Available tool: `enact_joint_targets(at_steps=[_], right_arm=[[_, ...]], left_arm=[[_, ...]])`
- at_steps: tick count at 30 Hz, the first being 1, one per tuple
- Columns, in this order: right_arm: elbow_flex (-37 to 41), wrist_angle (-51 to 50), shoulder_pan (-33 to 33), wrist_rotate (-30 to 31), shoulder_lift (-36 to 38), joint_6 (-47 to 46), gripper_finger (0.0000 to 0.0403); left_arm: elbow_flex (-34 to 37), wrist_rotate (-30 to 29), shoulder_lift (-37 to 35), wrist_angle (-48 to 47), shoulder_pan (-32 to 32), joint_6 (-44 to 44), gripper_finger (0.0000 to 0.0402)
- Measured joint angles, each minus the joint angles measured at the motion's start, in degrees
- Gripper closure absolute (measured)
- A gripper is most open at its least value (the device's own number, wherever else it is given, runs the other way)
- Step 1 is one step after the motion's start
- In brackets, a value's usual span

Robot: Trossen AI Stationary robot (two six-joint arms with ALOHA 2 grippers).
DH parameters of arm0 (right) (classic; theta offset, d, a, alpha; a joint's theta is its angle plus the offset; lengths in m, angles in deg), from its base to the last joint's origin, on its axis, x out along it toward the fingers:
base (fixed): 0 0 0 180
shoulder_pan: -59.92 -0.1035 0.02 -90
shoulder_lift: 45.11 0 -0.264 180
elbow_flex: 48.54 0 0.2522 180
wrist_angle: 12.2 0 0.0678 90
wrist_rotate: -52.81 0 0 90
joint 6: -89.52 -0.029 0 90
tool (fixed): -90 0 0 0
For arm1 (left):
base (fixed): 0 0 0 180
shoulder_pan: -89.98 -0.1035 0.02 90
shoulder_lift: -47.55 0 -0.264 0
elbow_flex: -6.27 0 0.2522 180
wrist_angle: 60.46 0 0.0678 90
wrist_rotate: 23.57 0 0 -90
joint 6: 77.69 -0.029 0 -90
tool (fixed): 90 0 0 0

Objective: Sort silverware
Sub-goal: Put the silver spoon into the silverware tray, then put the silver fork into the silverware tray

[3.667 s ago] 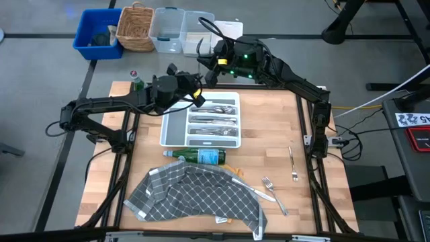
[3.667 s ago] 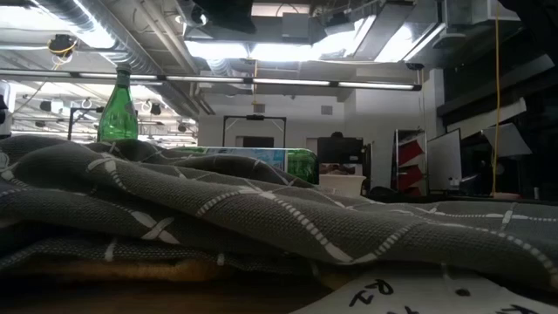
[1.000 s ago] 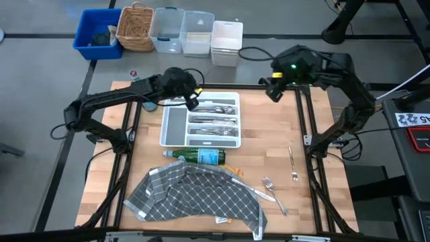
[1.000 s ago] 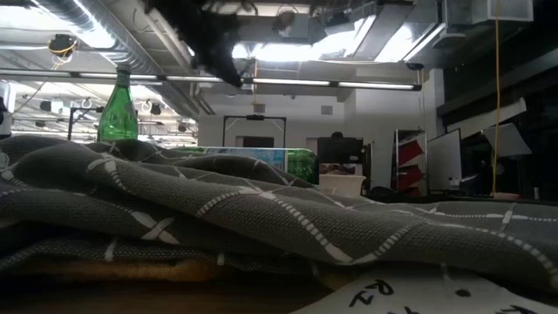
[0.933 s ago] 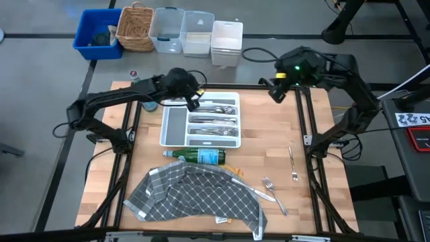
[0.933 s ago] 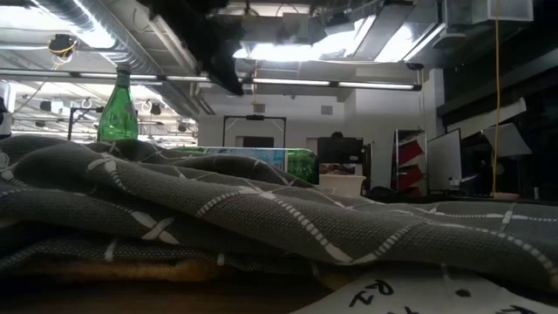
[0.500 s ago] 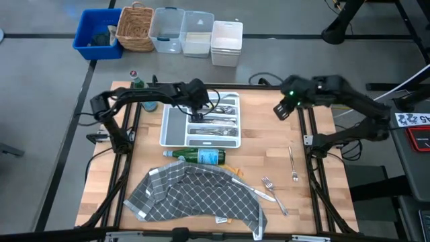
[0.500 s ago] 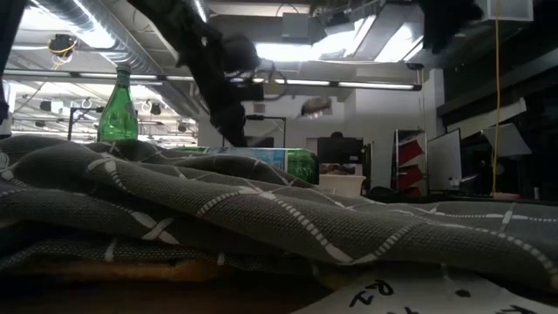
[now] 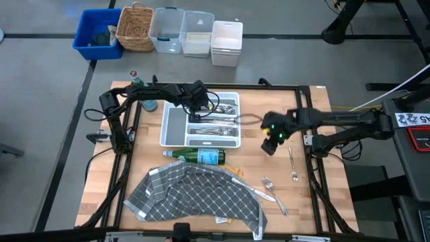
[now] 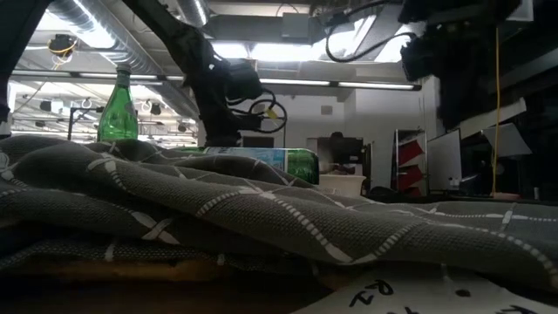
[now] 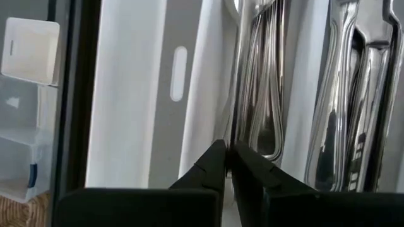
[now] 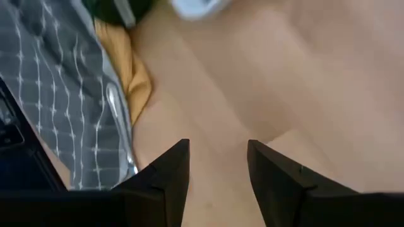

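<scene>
On the wooden table (image 9: 269, 175), our right gripper (image 9: 269, 144), fingers apart, hovers nearest the loose fork (image 9: 292, 163) lying lengthwise toward us, while our left gripper (image 9: 196, 114), fingers together, sits over the white tray's (image 9: 176, 128) sorted silverware (image 9: 215, 121).

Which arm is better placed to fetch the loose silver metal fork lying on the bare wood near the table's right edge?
Probably the right. Its open right gripper hangs over bare wood close to the silver metal fork. The left gripper is down in the white compartmented plastic tray, across the table.
</scene>
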Motion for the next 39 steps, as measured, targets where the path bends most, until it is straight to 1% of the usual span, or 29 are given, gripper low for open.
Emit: enact_joint_targets(at_steps=[5,10,13,19,25,30,36,39], right_arm=[[4.7,4.7,-7.0,1.5,0.0,-6.0,0.0244],[5.3,4.9,-12.5,7.1,0.0,-12.1,0.0244],[5.3,5.7,-15.1,8.5,0.0,-14.7,0.0244],[5.3,8.0,-20.3,8.6,0.0,-19.2,0.0244],[5.2,7.6,-26.0,10.6,-0.8,-31.4,0.0244],[5.2,7.2,-31.9,12.7,-3.7,-38.2,0.0244],[5.2,7.2,-38.3,13.8,-10.4,-43.8,0.0244],[5.2,7.4,-40.2,14.0,-13.7,-45.8,0.0244]], left_arm=[[0.0,0.0,0.0,-0.8,0.0,-0.3,0.0374],[0.0,0.0,0.0,-0.8,0.0,0.5,0.0356],[0.0,0.0,-0.2,-0.8,0.2,3.7,0.0341],[0.0,-0.8,-2.7,-0.7,2.0,9.6,0.0323],[0.0,-0.9,-6.3,-0.7,4.8,15.3,0.0322],[0.0,-0.9,-8.5,-0.8,7.8,19.8,0.0328],[-0.1,-0.9,-9.2,-0.7,12.0,23.5,0.0329],[-0.1,-0.9,-9.2,-0.8,14.1,23.9,0.0329]])
